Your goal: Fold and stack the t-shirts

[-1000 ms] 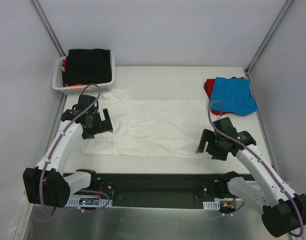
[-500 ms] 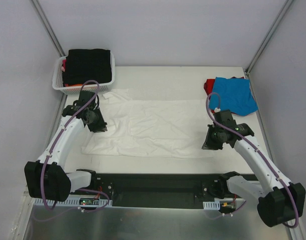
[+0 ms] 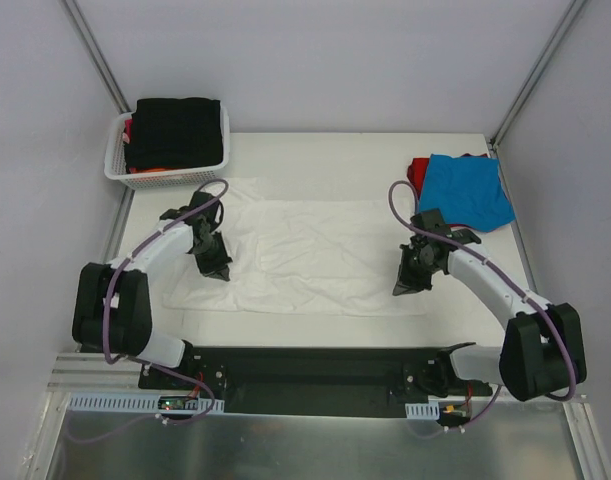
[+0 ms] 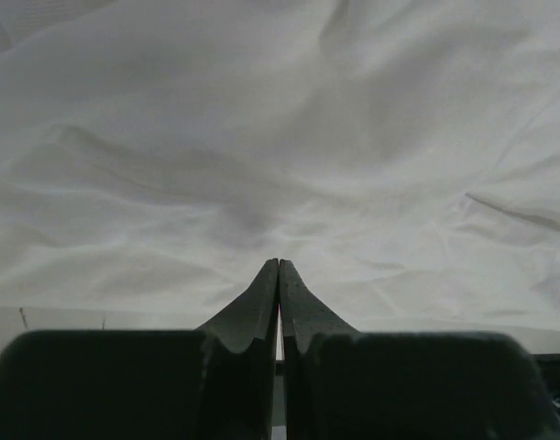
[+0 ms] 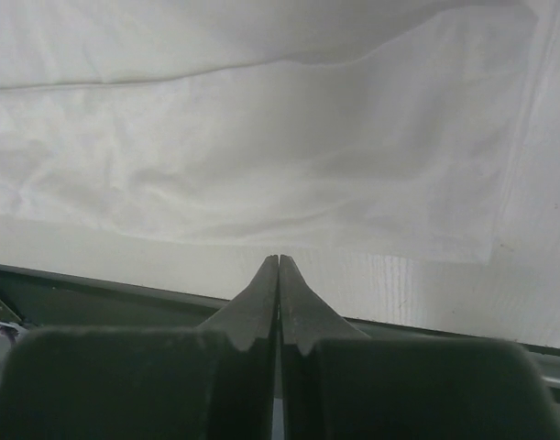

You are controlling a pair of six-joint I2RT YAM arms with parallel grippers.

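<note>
Shirt (image 3: pixel 305 255) — white, flat, wrinkled | left pincer (image 3: pixel 224 274) clenched; right pincer (image 3: pixel 398 289) clenched

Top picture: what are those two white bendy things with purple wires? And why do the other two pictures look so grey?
They are two robot arms, seen from a camera above. Each ends in a pincer: the left pincer and the right pincer. The other two pictures come from small cameras on the wrists, looking past the dark fingers. On the table a white t-shirt lies spread out. At the back right a blue t-shirt lies on a red t-shirt, and a basket holds a black t-shirt. Both pincers are shut, tips down at the white shirt's ends; whether they pinch cloth, I cannot tell.
</note>
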